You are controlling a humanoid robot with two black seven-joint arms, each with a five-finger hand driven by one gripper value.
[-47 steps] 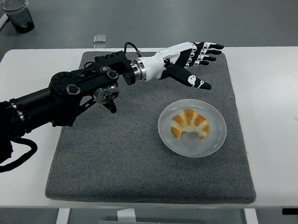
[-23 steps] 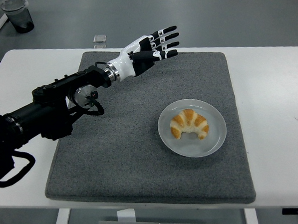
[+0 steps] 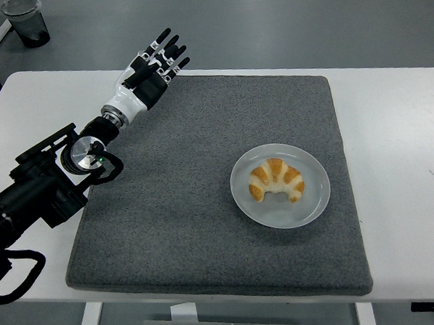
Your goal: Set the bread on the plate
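Grey felt mat (image 3: 205, 207), rectangular, laid flat on the white table (image 3: 398, 146) and covering most of its middle; bare table shows on both sides and along the near edge.

Item: plate (image 3: 317, 201), round, pale and glossy, resting on the right half of the mat, well inside its borders.

Item: bread (image 3: 276, 179), one croissant, golden brown with lighter bands, crescent-shaped with both tips pointing toward the near edge. It lies on the plate, slightly toward the plate's far-left part, touching nothing else.

Item: left hand (image 3: 148, 75), black palm with white wrist shell and white joint markings. It is held over the far-left corner of the mat, raised, fingers (image 3: 169, 48) straight and spread, pointing up and away from the robot. It holds nothing and is well apart from the plate and bread. Its black arm (image 3: 44, 190) enters from the left edge and crosses the left strip of table, with a round metal joint just beside the mat's left border.

Item: dark bin (image 3: 26, 19) with a clear liner, on the floor beyond the table's far-left corner.

Item: small clear object (image 3: 146, 56) on the floor, behind the far table edge, partly behind the hand; kind cannot be told.
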